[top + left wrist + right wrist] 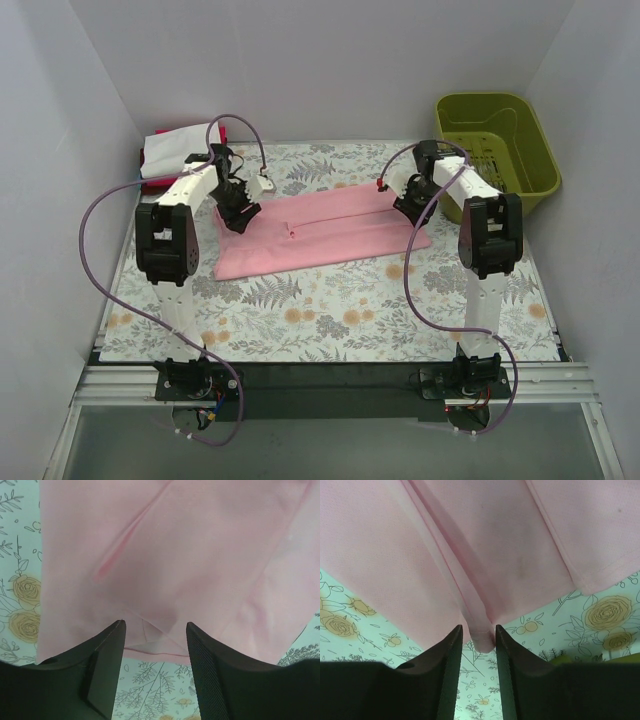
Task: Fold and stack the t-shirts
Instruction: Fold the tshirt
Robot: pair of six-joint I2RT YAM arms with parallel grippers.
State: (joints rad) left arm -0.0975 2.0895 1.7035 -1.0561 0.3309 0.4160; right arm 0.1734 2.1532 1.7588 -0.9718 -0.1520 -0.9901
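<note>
A light pink t-shirt [320, 235] lies folded into a long band on the floral table cloth. My left gripper [238, 215] is at its left end, open wide, and its fingers straddle the shirt's edge [150, 647] in the left wrist view. My right gripper [408, 210] is at its right end. Its jaws stand narrowly apart around a raised fold of the pink cloth [481, 630], with a thin gap on the left side. A white shirt [180, 148] lies on a red one [160, 180] at the back left. No teal shirt shows.
A green plastic basket [497, 150] stands at the back right, just beyond the right arm. The floral table cloth [330, 310] covers the table. White walls close in the left, back and right sides.
</note>
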